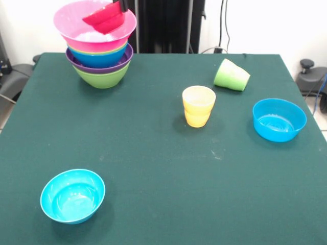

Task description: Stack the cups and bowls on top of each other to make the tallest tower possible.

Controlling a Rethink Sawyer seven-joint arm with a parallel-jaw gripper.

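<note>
Standing tower (99, 53): upper left of frame, upright, long axis vertical, openings up
Red bowl (104, 20): tilted in pink top bowl (76, 25)
Gripper (122, 6): touching red bowl; opening cannot be told
Cups: two, yellow cup (198, 105) upright, green cup (231, 75) on its side
Loose bowls: two, blue bowl (279, 120) right, cyan bowl (72, 196) lower left

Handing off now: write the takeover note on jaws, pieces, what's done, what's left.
Gripper: only its dark tip shows at the top edge, at the tilted red bowl in the pink bowl; whether the jaws grip it cannot be seen.
Tower at the far corner: lime green base, purple, blue, green rim, pink on top.
Left: yellow-orange cup upright mid-table, light green cup on its side, blue bowl, cyan bowl.
</note>
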